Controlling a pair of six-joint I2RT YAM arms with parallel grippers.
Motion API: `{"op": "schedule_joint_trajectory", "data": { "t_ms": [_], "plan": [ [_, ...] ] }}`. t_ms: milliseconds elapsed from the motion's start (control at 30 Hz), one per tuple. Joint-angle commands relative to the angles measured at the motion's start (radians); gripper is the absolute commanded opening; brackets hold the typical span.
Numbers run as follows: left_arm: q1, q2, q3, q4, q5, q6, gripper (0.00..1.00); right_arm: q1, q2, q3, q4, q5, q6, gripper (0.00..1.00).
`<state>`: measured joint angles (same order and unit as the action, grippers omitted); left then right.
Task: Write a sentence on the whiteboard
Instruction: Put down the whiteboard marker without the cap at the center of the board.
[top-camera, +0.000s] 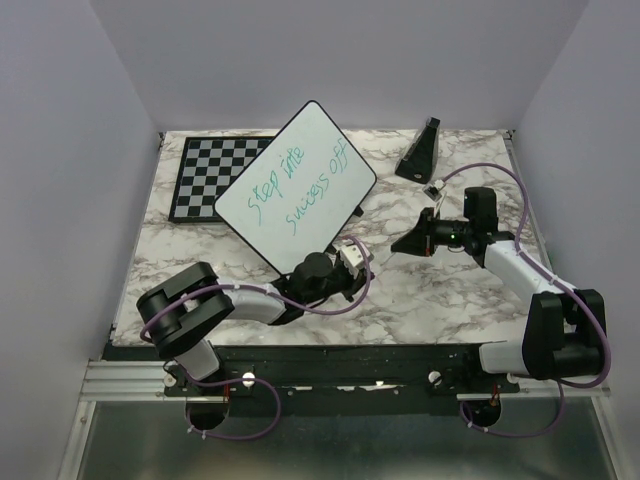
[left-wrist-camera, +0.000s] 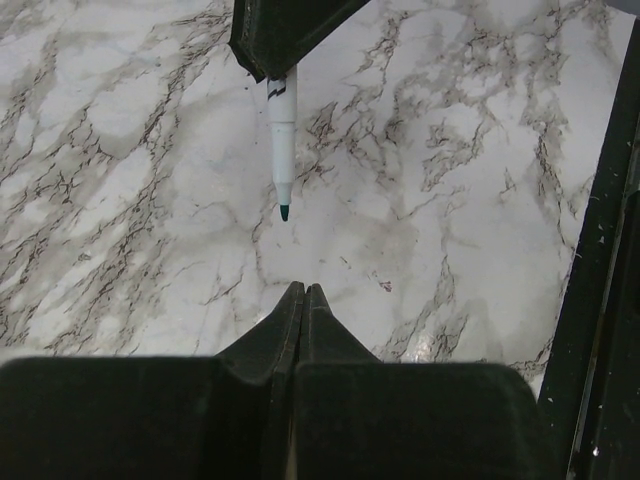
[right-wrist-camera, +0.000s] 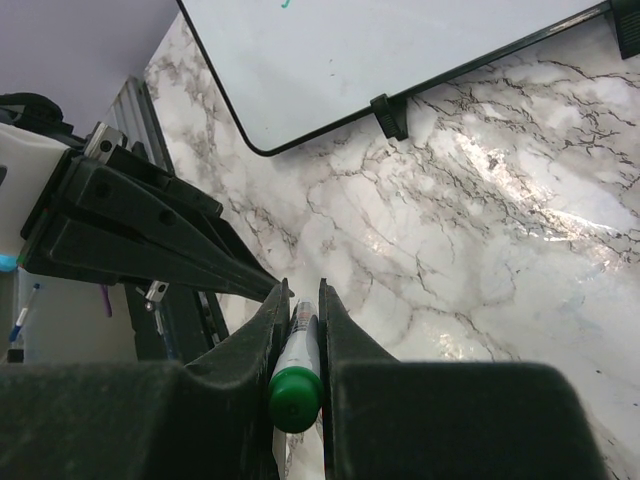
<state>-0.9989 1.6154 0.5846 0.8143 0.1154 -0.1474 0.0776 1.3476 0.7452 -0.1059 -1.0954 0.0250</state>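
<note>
From up top, the whiteboard (top-camera: 296, 185) sits on the desk (top-camera: 430, 300), hiding one side of the chessboard (top-camera: 205, 178), and the green sentence (top-camera: 300, 192) is on it. At my left wrist, my left jaws are pressed together on nothing, and a marker (left-wrist-camera: 282, 140) points at them. At my right wrist, my right jaws pinch that marker.

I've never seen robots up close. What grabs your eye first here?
The glossy white rectangular whiteboard, angled at centre, bears the teal handwritten sentence "Step into success off". A black-and-white checkered chessboard lies at back left, and the right gripper is shut on a white, green-ended marker.
</note>
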Motion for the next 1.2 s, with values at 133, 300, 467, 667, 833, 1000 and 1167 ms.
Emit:
{"op": "schedule_joint_trajectory", "data": {
  "t_ms": [133,300,467,667,833,1000,1167],
  "plan": [
    [-0.006,-0.077,-0.046,0.051,-0.039,-0.023,0.08,0.004,0.012,0.028,-0.017,0.019,-0.045,0.01],
    [-0.006,-0.132,-0.066,0.031,-0.066,-0.038,0.15,0.002,0.019,0.036,-0.029,0.02,-0.056,0.01],
    [-0.006,-0.207,-0.086,-0.02,-0.108,-0.05,0.22,0.002,0.035,0.057,-0.066,0.019,-0.089,0.01],
    [-0.003,-0.318,-0.146,-0.02,-0.198,-0.118,0.46,0.002,0.036,0.082,-0.115,0.017,-0.142,0.01],
    [0.002,-0.405,-0.212,0.045,-0.266,-0.188,0.71,0.004,0.038,0.102,-0.153,0.006,-0.177,0.01],
    [0.005,-0.479,-0.255,0.041,-0.373,-0.299,0.99,0.002,0.051,0.14,-0.241,0.002,-0.258,0.01],
    [0.011,-0.522,-0.292,0.05,-0.3,-0.362,0.99,0.004,0.057,0.154,-0.261,0.0,-0.281,0.01]
  ]
}}
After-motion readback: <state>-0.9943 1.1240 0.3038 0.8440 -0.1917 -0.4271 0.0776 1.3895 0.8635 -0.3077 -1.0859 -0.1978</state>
